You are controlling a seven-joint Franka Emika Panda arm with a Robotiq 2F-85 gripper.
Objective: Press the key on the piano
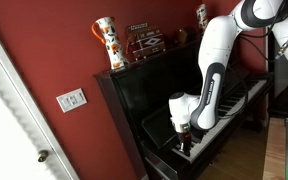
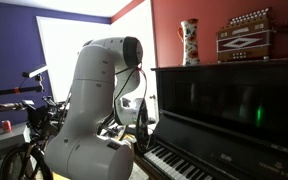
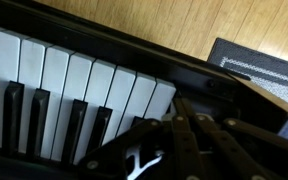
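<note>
The glossy black upright piano (image 1: 149, 85) stands against a red wall and shows in both exterior views (image 2: 224, 100). Its white and black keys (image 3: 54, 80) fill the left of the wrist view. My gripper (image 3: 177, 104) is shut, its dark fingers pressed together. The tips are low over the end of the keyboard, beside the last white key (image 3: 162, 95). I cannot tell whether they touch it. In an exterior view the gripper (image 1: 183, 137) points down at the keyboard's near end. In the other exterior view it shows just right of the arm's bulk (image 2: 94, 110).
A painted vase (image 1: 107, 42) and an accordion (image 2: 246, 35) stand on the piano top. A light switch (image 1: 71, 99) and a white door (image 1: 4, 120) are beside the piano. A bicycle (image 2: 24, 150) stands behind the arm. Wooden floor (image 3: 134, 25) and a dark rug (image 3: 254, 65) lie below.
</note>
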